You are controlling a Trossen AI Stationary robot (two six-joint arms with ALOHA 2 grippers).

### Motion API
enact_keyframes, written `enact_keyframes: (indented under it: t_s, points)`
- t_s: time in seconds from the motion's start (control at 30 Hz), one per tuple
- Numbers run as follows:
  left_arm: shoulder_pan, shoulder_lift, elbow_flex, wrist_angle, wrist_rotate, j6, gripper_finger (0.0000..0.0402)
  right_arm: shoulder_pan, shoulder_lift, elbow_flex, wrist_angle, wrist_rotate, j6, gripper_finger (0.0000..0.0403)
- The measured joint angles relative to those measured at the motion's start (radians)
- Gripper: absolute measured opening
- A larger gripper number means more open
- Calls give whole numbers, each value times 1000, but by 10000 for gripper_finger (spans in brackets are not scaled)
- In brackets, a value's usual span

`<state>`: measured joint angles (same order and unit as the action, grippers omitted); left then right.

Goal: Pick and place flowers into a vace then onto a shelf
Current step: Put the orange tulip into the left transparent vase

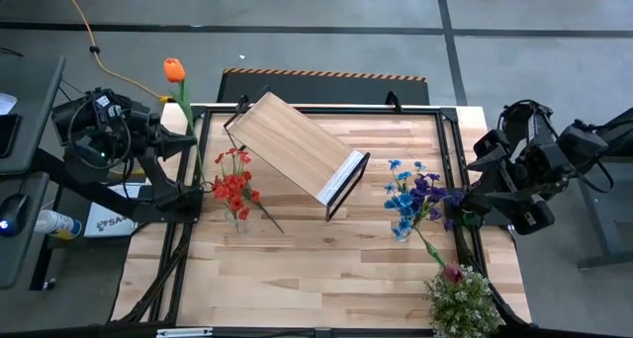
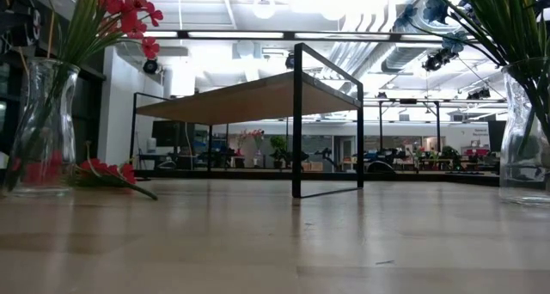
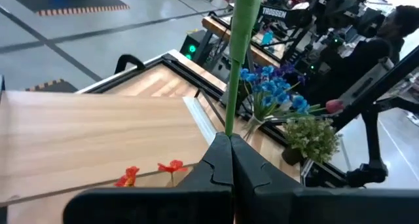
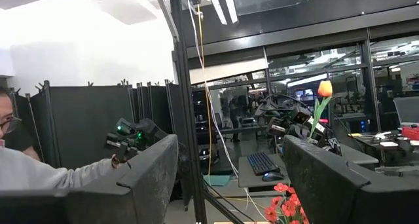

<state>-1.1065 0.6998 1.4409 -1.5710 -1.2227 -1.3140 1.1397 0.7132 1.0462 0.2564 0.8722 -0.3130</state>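
The left end effector (image 3: 230,160) is up by the left edge of the desk (image 1: 316,279); its two fingers are pressed together on the green stem of the orange tulip (image 1: 174,70), which sticks up past the far left corner; just beside it, on the desk, a clear glass vase (image 2: 39,126) holds red flowers (image 1: 233,183), and one more red spray (image 2: 107,173) lies flat next to the vase; in the middle stands the shelf (image 1: 295,145), a light wood board on thin black legs, turned at a slant; to the right a second glass vase (image 2: 526,131) holds blue and purple flowers (image 1: 413,195); near the front right corner sits a bushy green plant (image 1: 463,300) with a dark pink rose (image 1: 453,273) beside it; the right end effector (image 4: 229,178) waits at the right edge, its fingers wide apart and holding nothing.
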Motion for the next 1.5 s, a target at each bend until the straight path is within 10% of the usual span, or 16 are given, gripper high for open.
enact_keyframes:
  t_s: [0.8, 1.5]
  points:
    - [31, -222, 0, 0, 49, 242, 20, -1, 7, 0, 84, 36, -58, 265]
    - [777, -436, -77, 330, 752, 809, 20, -1, 171, 0, 415, -60, -356, 265]
